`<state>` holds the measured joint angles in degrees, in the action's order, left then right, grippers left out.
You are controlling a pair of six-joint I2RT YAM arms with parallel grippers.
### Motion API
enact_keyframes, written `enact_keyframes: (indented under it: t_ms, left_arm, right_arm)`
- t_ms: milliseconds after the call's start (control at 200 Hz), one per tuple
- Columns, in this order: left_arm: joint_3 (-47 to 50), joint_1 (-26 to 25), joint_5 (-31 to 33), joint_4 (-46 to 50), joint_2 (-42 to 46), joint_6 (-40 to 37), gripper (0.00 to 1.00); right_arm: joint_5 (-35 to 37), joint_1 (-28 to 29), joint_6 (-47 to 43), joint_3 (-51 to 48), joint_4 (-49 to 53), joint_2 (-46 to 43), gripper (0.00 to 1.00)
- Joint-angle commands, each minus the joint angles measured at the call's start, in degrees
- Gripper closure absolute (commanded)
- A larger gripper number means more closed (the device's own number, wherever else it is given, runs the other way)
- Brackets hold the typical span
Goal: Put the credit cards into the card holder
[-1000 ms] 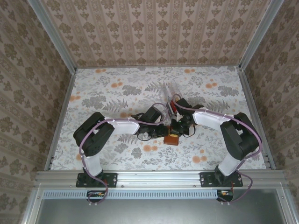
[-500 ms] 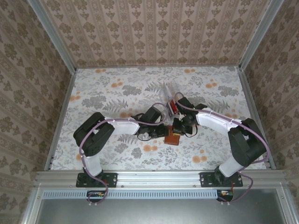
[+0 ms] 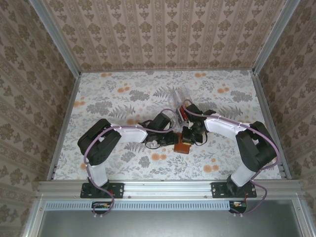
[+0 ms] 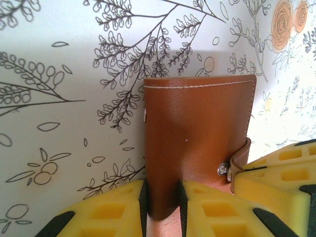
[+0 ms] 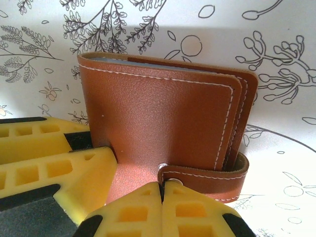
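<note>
The brown leather card holder (image 3: 181, 147) stands folded on the flowered table between both grippers. My left gripper (image 4: 162, 200) is shut on its lower edge, with a yellow finger on each side of the leather (image 4: 197, 133). My right gripper (image 5: 162, 193) is shut, and its joined fingertips touch the end of the snap tab (image 5: 205, 174), which wraps round the holder (image 5: 158, 113). A grey edge (image 5: 128, 61) shows between the flaps at the top. A red-orange credit card (image 3: 181, 112) lies just behind the right wrist, partly hidden by it.
Pale, clear-looking flat pieces (image 3: 177, 96) lie on the table beyond the red card. Patterned walls with metal rails (image 3: 64, 113) close in the table on three sides. Both arms (image 3: 123, 134) meet at the table's middle. The right gripper's yellow finger (image 4: 276, 170) crowds the left wrist view.
The right arm's elbow swung out to the right and came back. Both grippers and the card holder stay where they were.
</note>
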<state>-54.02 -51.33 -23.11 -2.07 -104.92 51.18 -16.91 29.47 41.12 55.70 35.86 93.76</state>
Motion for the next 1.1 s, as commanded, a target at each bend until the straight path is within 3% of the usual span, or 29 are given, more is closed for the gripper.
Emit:
enact_keyframes:
  t_ms: [0, 545, 685, 865, 1095]
  left_arm:
    - [0.5, 0.0, -0.7, 0.0, -0.2, -0.2, 0.75]
    - [0.1, 0.0, -0.9, 0.4, -0.5, -0.3, 0.75]
    - [0.0, 0.1, -0.8, 0.7, -0.5, -0.4, 0.76]
    - [-0.1, 0.1, -0.8, 0.7, -0.5, -0.3, 0.75]
    - [-0.3, 0.1, -1.0, 0.7, -0.8, -0.4, 0.76]
  right_arm:
    - [-0.3, 0.3, 0.4, 1.5, -0.5, 0.8, 1.00]
    - [-0.2, 0.3, 0.8, 1.2, -2.1, 0.6, 0.98]
    - [-0.2, 0.3, 0.7, 0.8, -2.5, -0.3, 0.91]
    - [0.6, 0.3, 0.0, 0.1, -1.1, -5.2, 0.68]
    - [3.9, -0.9, 0.2, -2.7, 0.6, -10.0, 0.63]
